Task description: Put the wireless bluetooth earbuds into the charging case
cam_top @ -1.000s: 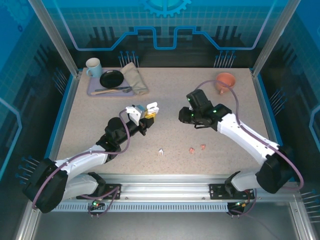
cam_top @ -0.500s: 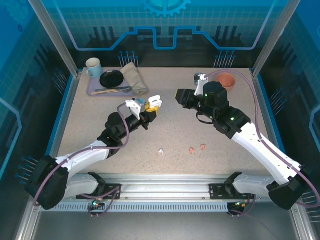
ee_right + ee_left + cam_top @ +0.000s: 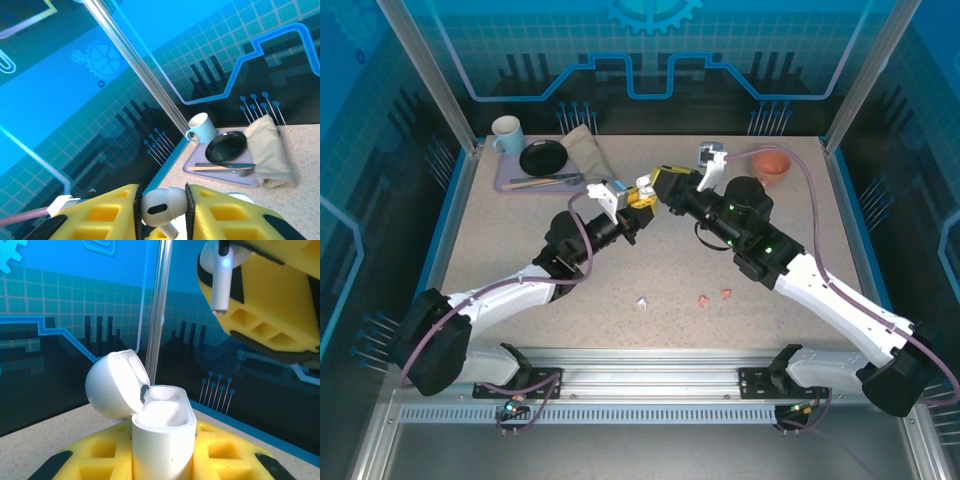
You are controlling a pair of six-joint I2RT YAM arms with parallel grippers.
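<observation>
**Left arm.** It runs from its base at the near left corner of the table [image 3: 510,250] diagonally toward the centre, with the wrist raised. My left gripper [image 3: 636,206] is closed on the white charging case [image 3: 162,440]. The case stands upright between my yellow fingers [image 3: 100,456], and its lid [image 3: 116,385] is swung open to the left in the left wrist view.

**Right arm.** It stretches from the near right corner diagonally leftward, with the wrist turned toward the left gripper. My right gripper [image 3: 663,189] is nearly closed, pinching 1 white earbud [image 3: 161,204] by its head. In the left wrist view this earbud hangs stem-down above and to the right of the open case, apart from it.

**Meeting point.** Both grippers stand tip to tip above the table, between its centre and far edge.

**Loose parts.** 1 loose white earbud [image 3: 642,303] and 2 salmon-pink earbuds [image 3: 704,298], [image 3: 726,294] lie near the middle of the near edge, well apart from both grippers.

**Other items.**
- A tray [image 3: 504,182] at the far left corner carries a mug [image 3: 506,132], a black plate [image 3: 542,157] and a folded cloth [image 3: 588,155].
- A terracotta cup [image 3: 772,162] sits at the far right.
</observation>
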